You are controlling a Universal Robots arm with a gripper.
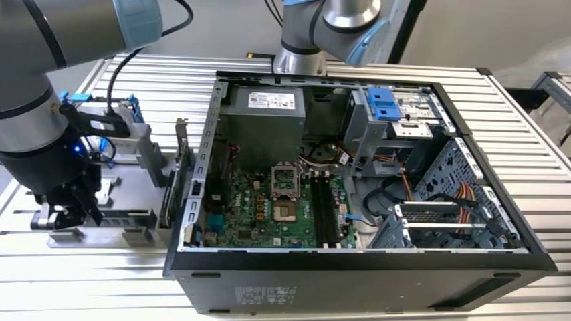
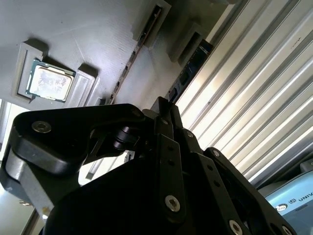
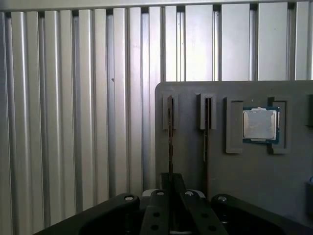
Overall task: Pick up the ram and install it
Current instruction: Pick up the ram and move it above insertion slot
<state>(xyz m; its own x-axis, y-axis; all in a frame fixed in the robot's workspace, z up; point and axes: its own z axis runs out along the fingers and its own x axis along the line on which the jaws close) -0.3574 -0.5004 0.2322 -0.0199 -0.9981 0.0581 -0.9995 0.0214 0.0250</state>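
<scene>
The ram (image 3: 170, 132) is a thin dark strip held on edge above a slot of the grey holder plate (image 3: 190, 161). In the second wrist view the ram (image 2: 188, 73) runs up to my fingertips. My gripper (image 3: 170, 178) is shut on the strip's near end, one black finger on each side, and the strip is held above its slot. The exterior view shows my gripper (image 1: 76, 210) low over the holder plate (image 1: 120, 224), at that view's left, beside the open computer case (image 1: 357, 261). The green motherboard (image 1: 267, 207) lies inside the case.
A second thin strip (image 3: 206, 132) stands in the neighbouring slot, and a square processor chip (image 3: 260, 125) rests in a pocket further along. A silver drive with blue rails (image 1: 134, 137) stands behind the holder. A second robot arm (image 1: 312, 33) rises behind the case. The table is ribbed aluminium (image 3: 73, 122).
</scene>
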